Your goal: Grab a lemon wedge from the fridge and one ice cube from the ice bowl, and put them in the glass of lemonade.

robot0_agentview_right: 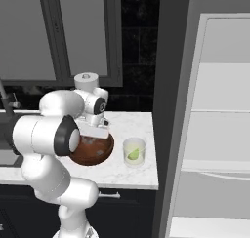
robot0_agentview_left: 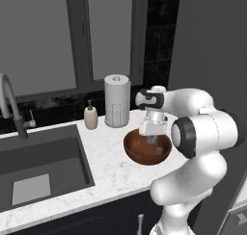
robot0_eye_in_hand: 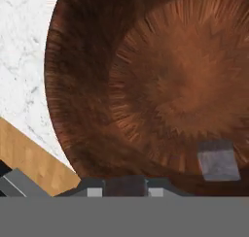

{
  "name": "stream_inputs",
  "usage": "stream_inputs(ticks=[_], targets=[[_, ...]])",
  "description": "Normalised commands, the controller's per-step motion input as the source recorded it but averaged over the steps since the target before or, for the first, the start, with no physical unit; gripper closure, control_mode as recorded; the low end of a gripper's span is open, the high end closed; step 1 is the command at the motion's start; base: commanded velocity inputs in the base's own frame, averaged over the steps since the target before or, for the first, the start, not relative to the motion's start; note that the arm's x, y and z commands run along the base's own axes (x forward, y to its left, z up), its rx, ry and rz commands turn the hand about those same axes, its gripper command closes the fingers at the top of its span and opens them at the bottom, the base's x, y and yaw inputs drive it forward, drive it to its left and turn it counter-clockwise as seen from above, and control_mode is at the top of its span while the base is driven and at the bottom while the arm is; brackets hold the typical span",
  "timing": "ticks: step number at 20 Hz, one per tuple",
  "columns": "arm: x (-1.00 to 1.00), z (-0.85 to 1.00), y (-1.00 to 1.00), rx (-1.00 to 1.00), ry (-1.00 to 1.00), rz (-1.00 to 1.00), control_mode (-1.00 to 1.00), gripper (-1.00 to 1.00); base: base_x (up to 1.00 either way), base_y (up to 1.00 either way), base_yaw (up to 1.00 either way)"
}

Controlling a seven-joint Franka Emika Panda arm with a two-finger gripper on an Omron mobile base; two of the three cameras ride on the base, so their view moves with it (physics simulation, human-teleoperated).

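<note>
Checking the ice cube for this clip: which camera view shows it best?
The hand view: an ice cube lies large on the ice bowl floor. The left base view shows it as a pale patch; in the right base view the arm hides only part of the bowl's inside.

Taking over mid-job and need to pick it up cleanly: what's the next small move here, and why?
Probably lift the ice cube out of the bowl. In the hand view one cube is between the fingertips; the one off to one side on the floor of the ice bowl is another. The glass of lemonade seems to hold the wedge already.
</note>
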Motion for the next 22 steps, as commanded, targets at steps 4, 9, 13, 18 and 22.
stream_inputs(ticks=[4,9,13,18,22], targets=[[-0.21,1.0,-0.22,0.0,-0.01,0.0,-1.0,1.0,0.0,0.0,0.0],[-0.04,0.67,-0.77,-0.03,-0.01,0.0,-1.0,1.0,0.0,0.0,0.0],[0.11,0.29,-0.79,-0.1,-0.02,-0.01,-1.0,1.0,0.0,0.0,0.0],[0.25,0.1,-0.74,-0.11,-0.04,-0.01,-1.0,1.0,0.0,0.0,0.0],[0.13,-0.24,-0.48,-0.02,-0.08,0.0,-1.0,1.0,0.0,0.0,0.0]])
